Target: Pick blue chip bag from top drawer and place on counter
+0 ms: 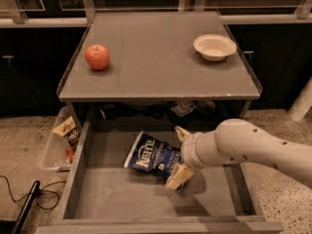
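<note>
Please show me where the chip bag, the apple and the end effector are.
Chip bag [150, 156]: camera view, on its white lettering.
Apple [97, 57]: camera view, middle of its red skin.
End effector [174, 157]: camera view, midway between its fingertips, at the bag's right end.

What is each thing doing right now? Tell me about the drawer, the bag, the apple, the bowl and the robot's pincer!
Top drawer: pulled open.
Blue chip bag: lying crinkled in the drawer, not lifted.
Apple: whole, sitting on the counter.
Bowl: upright, looks empty.
Pincer: open, fingers either side of the bag's right end.
</note>
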`<state>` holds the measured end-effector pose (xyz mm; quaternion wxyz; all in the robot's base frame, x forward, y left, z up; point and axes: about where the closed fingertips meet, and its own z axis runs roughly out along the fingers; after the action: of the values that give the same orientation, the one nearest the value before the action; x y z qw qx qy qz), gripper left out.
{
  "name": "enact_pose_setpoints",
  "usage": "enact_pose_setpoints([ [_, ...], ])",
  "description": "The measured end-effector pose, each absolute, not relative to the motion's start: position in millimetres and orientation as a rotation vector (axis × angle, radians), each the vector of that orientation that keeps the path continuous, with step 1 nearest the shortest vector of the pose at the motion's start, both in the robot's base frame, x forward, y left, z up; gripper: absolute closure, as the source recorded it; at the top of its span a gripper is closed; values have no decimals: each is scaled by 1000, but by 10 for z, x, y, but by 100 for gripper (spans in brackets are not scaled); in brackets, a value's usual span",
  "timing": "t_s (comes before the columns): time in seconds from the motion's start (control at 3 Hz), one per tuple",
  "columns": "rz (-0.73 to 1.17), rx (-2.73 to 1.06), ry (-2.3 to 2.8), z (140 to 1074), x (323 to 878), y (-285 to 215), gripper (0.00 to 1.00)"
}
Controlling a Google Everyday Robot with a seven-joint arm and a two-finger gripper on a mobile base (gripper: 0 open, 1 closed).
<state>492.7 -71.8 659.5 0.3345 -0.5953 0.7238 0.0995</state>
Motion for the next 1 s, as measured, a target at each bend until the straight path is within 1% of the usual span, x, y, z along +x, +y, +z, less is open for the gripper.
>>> enact_pose_setpoints([
  [0.33, 212, -1587, 1909, 6304, 5011, -848, 0],
  [0.67, 205, -1591, 1908, 6297, 5020, -861, 0],
  [1.0, 205, -1591, 1908, 6297, 5020, -861, 14],
])
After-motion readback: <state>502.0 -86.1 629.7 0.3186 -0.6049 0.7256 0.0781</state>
